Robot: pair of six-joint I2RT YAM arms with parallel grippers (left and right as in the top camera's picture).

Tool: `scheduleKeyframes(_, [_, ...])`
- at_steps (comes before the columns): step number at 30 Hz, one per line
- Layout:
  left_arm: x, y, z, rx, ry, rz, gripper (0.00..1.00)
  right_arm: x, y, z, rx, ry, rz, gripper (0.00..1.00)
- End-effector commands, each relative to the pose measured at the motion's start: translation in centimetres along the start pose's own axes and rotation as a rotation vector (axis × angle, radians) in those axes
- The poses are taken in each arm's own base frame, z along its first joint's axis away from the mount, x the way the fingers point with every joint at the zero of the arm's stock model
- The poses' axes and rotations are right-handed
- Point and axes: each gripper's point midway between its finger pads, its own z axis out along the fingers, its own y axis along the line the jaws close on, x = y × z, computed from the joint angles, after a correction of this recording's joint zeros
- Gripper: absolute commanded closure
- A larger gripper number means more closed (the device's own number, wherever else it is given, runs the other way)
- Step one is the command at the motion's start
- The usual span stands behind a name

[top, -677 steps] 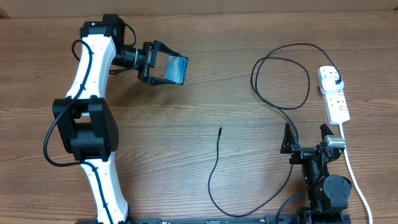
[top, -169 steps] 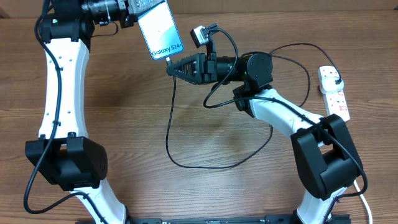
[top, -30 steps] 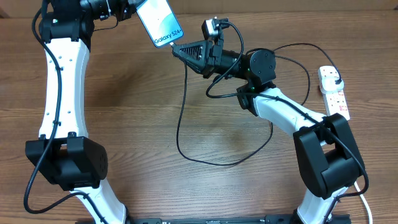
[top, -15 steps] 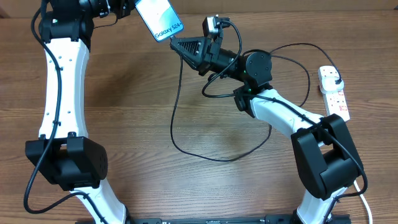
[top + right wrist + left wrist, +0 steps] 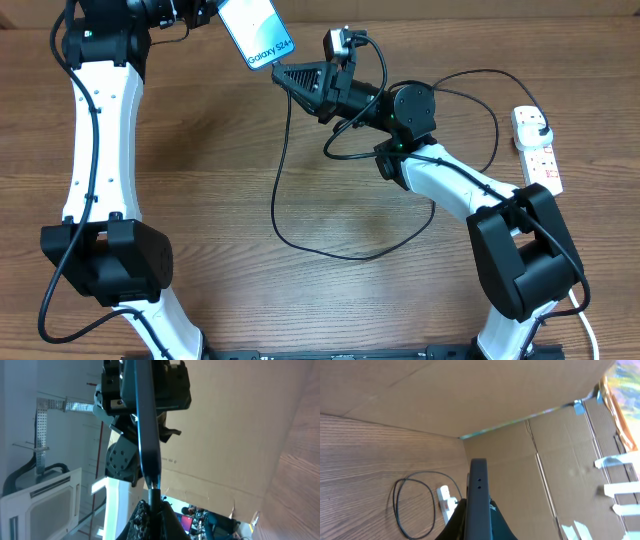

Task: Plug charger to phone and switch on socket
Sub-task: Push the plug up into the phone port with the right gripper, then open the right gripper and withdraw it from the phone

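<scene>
a: what lies on the wooden counter (image 5: 220, 200)?
b: the white power strip (image 5: 540, 160) sits by the right edge, with the black plug (image 5: 538, 127) in its far outlet. from there the charger cable (image 5: 278, 170) loops across the wood and rises off it.
a: and the galaxy s24+ phone (image 5: 258, 35)?
b: it's held in the air over the far side, screen lit. the left gripper (image 5: 208, 12) has its jaws clamped on the upper end.
a: the right gripper (image 5: 283, 72)?
b: its jaws are pinched tight on the connector tip (image 5: 154, 494), which meets the phone's lower edge. whether it's seated, i cannot tell.
</scene>
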Motion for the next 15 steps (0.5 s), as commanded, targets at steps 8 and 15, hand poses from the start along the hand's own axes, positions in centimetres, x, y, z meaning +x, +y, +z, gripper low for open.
scheduleKeyframes(8, [4.2,-3.2,1.3,0.129,0.183,0.048,0.96,-2.0,1.5,-0.2,-0.037,-0.090,-0.058,0.50])
scheduleKeyframes(15, [1.3,-1.2,-1.7,0.076,0.090,0.027,0.96,-2.6,2.7,-1.3,-0.065,-0.076,-0.117,0.02])
